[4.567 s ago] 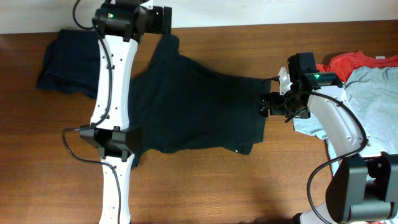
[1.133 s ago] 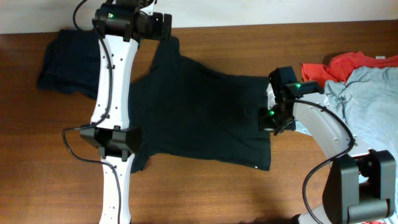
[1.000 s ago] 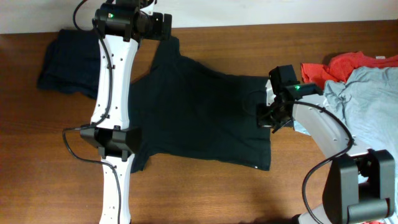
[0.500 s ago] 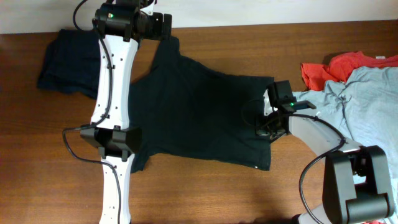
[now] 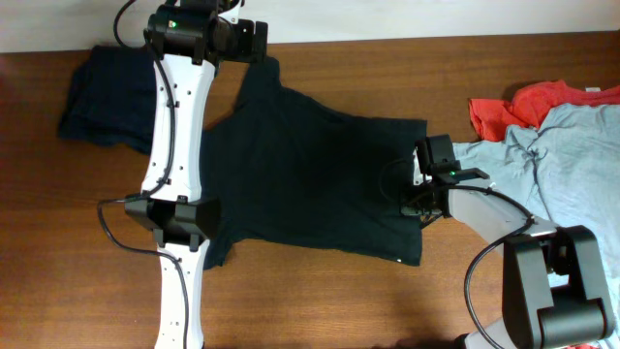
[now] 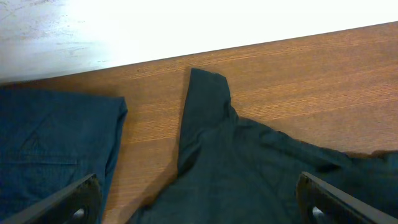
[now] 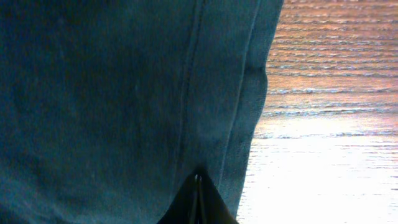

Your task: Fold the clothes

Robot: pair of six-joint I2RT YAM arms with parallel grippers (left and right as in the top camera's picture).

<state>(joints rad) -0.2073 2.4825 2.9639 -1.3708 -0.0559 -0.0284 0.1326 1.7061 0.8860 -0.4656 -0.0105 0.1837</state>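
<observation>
The black T-shirt (image 5: 310, 184) lies spread mid-way across the table (image 5: 387, 301), its right hem flatter than before. The right gripper (image 5: 415, 202), shut and pressing on the cloth by that hem, has slid toward the front edge. The left gripper (image 5: 260, 34) stays spread wide over the far sleeve.

Bright, even light; strong glare whitens the table (image 7: 323, 168).

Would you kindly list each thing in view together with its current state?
black T-shirt, spread out flat, not folded.
dark navy garment, lying folded at the far left.
light blue-grey shirt, crumpled at the right.
red-orange shirt, crumpled, partly under the blue-grey one.
left gripper, open, above the black sleeve.
right gripper, shut, tips at the black shirt's hem.
</observation>
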